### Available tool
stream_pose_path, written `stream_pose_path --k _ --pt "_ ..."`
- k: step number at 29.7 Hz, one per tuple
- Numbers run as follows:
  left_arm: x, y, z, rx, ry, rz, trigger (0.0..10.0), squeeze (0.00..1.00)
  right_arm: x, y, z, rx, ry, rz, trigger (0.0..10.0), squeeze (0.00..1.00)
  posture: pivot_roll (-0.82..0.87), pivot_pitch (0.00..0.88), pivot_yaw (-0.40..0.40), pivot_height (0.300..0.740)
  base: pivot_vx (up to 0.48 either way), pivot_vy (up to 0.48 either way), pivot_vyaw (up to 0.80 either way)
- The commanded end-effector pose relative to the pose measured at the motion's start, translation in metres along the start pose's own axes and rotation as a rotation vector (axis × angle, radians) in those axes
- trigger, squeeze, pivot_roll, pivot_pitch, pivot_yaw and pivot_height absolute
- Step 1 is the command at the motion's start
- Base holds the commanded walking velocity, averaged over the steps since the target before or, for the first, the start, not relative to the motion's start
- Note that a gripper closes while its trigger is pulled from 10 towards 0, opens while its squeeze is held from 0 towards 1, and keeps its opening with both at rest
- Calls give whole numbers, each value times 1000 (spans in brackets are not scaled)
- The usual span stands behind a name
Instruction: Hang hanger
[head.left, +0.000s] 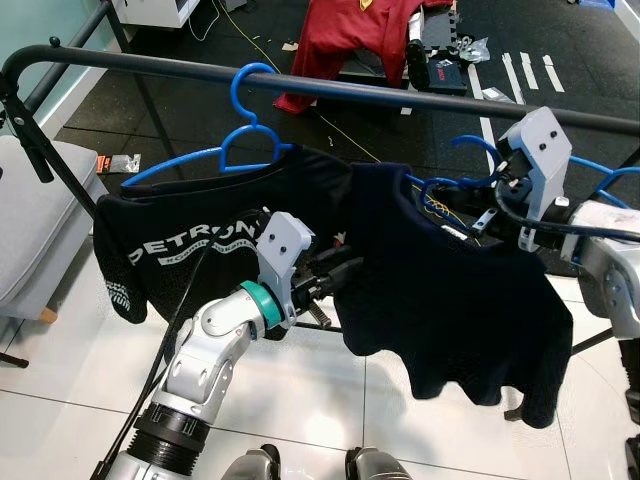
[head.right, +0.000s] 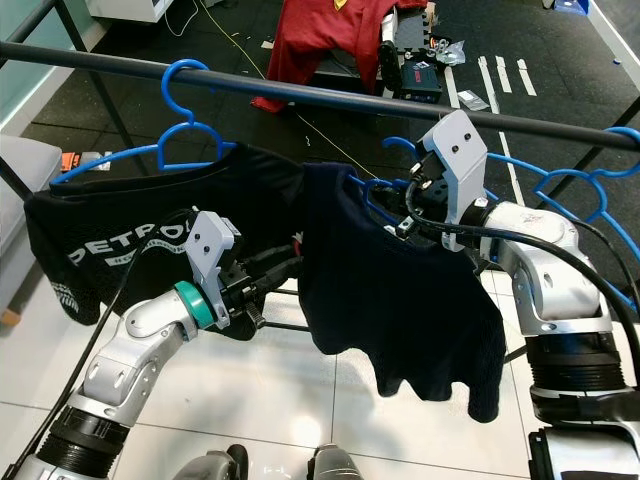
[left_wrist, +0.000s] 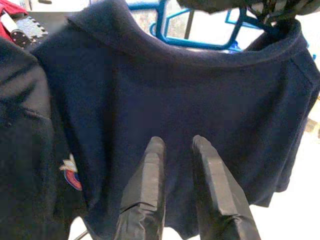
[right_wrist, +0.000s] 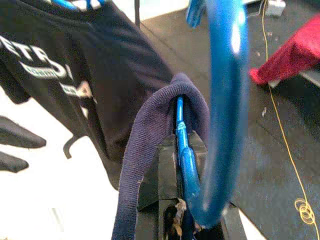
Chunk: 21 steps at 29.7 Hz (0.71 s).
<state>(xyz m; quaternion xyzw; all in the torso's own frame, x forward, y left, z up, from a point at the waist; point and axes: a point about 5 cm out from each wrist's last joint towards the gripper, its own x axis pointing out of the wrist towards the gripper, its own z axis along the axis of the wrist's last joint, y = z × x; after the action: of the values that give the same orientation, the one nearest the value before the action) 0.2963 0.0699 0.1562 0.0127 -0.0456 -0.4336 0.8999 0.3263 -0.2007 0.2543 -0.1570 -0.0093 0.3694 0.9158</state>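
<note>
A black rail (head.left: 400, 92) crosses the scene. My right gripper (head.right: 408, 218) is shut on the neck of a blue hanger (right_wrist: 220, 100) that carries a dark navy shirt (head.left: 450, 300). The hanger's hook (head.right: 400, 150) sits just below and in front of the rail, not over it. My left gripper (head.left: 338, 276) is low at the navy shirt's left edge. Its fingers (left_wrist: 150, 175) are slightly apart, pointing at the cloth with nothing between them. Another blue hanger (head.left: 250, 100) hooks over the rail at the left, bearing a black printed T-shirt (head.left: 180, 240).
More blue hangers (head.right: 590, 200) hang at the rail's right end, behind my right arm. A grey seat (head.left: 30, 220) stands at the left beside the rack's upright. A red garment (head.left: 350, 30) and loose items lie on the black mat beyond; white tiles are underfoot.
</note>
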Motion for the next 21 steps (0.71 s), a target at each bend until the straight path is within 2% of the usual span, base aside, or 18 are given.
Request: stream_pose_path --k 1,3,6,8,9,10,12,14,15,17,19,20,21 --pt "-2 -5 -3 5 20 -21 10000 0 -7 7 22 -8 -135 92 0 0 -111 127 16 740 0 0 0" --pt "-3 -6 -4 6 22 -26 10000 0 -25 24 22 82 -124 315 0 0 -113 125 14 740 0 0 0" --pt "-3 -6 -4 6 23 -27 10000 0 -31 30 21 102 -104 385 0 0 -114 124 14 740 0 0 0" --pt "-5 -6 -4 4 23 -24 10000 0 -47 35 21 138 -83 463 0 0 -118 123 16 740 0 0 0" --pt "-5 -6 -4 4 23 -24 10000 0 -47 35 21 138 -83 463 0 0 -118 123 16 740 0 0 0" --pt "-6 -6 -5 2 24 -23 10000 0 -54 34 22 148 -77 476 0 0 -118 122 20 740 0 0 0" --pt "-9 -7 -6 0 28 -22 10000 0 -62 30 23 144 -58 466 0 0 -120 118 23 740 0 0 0" --pt "-9 -7 -6 0 28 -22 10000 0 -62 30 23 144 -58 466 0 0 -120 118 23 740 0 0 0" --pt "-10 -7 -7 -1 31 -22 10000 0 -66 28 21 124 -25 449 0 0 -121 113 26 740 0 0 0" --pt "-11 -6 -9 3 39 -19 10000 0 -70 22 15 79 50 388 0 0 -122 109 26 740 0 0 0" --pt "-12 -4 -10 8 43 -3 10000 0 -70 14 4 -8 149 287 0 0 -126 105 26 740 0 0 0" --pt "-12 -4 -10 8 43 -3 10000 0 -70 14 4 -8 149 287 0 0 -126 105 26 740 0 0 0" --pt "-12 -3 -10 9 44 4 10000 0 -70 10 -2 -43 188 214 0 0 -127 100 26 740 0 0 0"
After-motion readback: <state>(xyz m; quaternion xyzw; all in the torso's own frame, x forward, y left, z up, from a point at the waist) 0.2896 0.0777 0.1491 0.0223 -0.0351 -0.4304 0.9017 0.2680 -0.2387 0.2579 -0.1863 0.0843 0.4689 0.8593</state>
